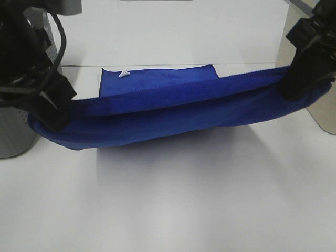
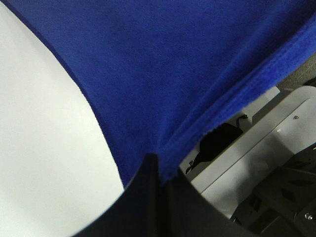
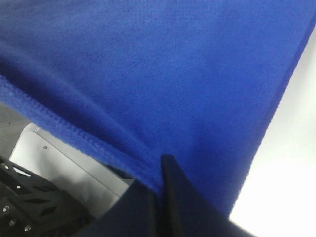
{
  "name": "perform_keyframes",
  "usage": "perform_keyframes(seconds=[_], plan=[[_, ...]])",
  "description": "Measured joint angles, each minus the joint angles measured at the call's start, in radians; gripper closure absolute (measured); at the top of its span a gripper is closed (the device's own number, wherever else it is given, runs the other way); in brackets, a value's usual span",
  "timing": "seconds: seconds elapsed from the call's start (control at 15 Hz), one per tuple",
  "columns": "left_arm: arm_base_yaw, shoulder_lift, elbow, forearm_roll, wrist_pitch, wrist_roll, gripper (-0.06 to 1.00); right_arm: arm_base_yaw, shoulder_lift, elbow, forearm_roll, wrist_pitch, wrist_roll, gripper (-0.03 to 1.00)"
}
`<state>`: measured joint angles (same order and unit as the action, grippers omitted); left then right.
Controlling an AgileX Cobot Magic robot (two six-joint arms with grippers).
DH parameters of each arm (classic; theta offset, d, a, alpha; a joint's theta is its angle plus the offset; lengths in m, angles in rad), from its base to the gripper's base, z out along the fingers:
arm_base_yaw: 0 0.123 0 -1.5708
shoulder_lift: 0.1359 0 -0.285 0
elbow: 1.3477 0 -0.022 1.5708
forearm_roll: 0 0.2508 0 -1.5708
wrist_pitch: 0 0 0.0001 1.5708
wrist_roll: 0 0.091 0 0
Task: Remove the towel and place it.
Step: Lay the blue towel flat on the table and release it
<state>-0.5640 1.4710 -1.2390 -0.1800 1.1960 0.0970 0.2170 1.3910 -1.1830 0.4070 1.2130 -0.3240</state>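
The deep blue towel hangs stretched between my two grippers as a long sagging band above the white table. My left gripper is shut on its left end, and my right gripper is shut on its right end, held higher. Behind the band a flat blue rectangle with a small white tag lies level; I cannot tell whether it is part of the same towel. In the left wrist view the gripper pinches blue cloth. In the right wrist view the gripper pinches cloth too.
A grey perforated object stands at the left edge behind my left arm, and a beige bin at the right edge. White table surface spreads in front of the towel. What lies under the flat blue rectangle is hidden.
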Motion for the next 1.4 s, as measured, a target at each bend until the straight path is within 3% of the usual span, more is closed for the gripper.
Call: perform_keyframes(seconds=[0.27, 0.73, 0.93, 1.4], plan=[[-0.049, -0.025, 0.126, -0.005, -0.007, -0.016, 0.94, 0.0, -0.066, 0.172, 0.062, 0.0, 0.012, 0.95], [-0.151, -0.113, 0.402, -0.147, -0.033, -0.017, 0.94, 0.0, -0.1, 0.498, 0.161, -0.001, 0.013, 0.95], [-0.211, -0.105, 0.463, -0.208, -0.054, -0.017, 0.94, 0.0, -0.101, 0.593, 0.16, -0.002, 0.021, 0.95], [-0.217, 0.09, 0.49, -0.271, -0.107, 0.034, 0.94, 0.0, -0.021, 0.675, 0.153, -0.006, 0.03, 0.95]])
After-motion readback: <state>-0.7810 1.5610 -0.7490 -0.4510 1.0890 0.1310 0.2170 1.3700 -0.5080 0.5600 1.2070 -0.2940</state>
